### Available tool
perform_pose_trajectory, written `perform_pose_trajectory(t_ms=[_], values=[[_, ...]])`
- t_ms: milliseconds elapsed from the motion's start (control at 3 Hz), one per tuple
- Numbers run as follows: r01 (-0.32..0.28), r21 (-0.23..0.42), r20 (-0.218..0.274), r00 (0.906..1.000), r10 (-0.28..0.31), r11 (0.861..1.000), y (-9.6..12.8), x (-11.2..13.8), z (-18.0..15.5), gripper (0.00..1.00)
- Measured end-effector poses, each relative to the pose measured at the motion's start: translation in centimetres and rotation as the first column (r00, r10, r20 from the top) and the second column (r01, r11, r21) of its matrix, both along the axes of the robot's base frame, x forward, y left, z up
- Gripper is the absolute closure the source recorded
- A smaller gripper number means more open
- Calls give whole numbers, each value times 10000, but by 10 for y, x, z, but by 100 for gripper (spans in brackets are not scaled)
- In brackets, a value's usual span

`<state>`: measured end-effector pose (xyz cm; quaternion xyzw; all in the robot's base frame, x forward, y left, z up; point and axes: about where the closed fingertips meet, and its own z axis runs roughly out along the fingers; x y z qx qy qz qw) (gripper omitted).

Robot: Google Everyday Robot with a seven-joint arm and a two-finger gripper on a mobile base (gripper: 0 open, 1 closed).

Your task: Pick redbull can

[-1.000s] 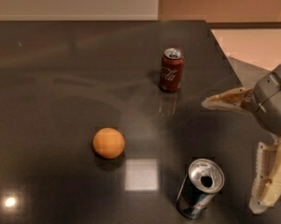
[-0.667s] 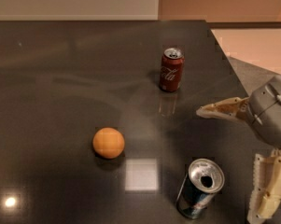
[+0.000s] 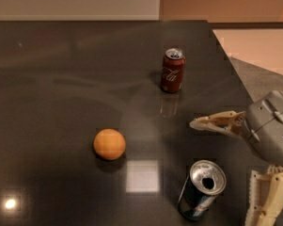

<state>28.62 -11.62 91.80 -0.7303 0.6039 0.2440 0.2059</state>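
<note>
The redbull can (image 3: 201,190) is slim, dark blue and silver, with a shiny silver top and open pull-tab hole. It stands upright near the table's front right. My gripper (image 3: 228,166) comes in from the right edge, open. One cream finger (image 3: 216,123) reaches left just behind the can. The other finger (image 3: 263,199) hangs at the can's right. The can sits close beside the gap, apart from both fingers.
A red cola can (image 3: 172,70) stands upright at the back right. An orange ball (image 3: 109,144) lies left of centre. The dark glossy table (image 3: 61,79) ends at a slanted right edge (image 3: 230,60), with pale floor beyond.
My gripper has moved down and left, bringing the upper finger nearer the redbull can. The cans and the ball have not moved.
</note>
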Motion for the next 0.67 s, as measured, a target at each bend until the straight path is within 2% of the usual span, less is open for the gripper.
perform_pose_trajectory(t_ms=[333, 667], values=[[-48, 193, -102, 9999, 49, 9998, 5, -5, -2, 0], [-43, 394, -290, 9996, 54, 9992, 16, -9, -4, 25]])
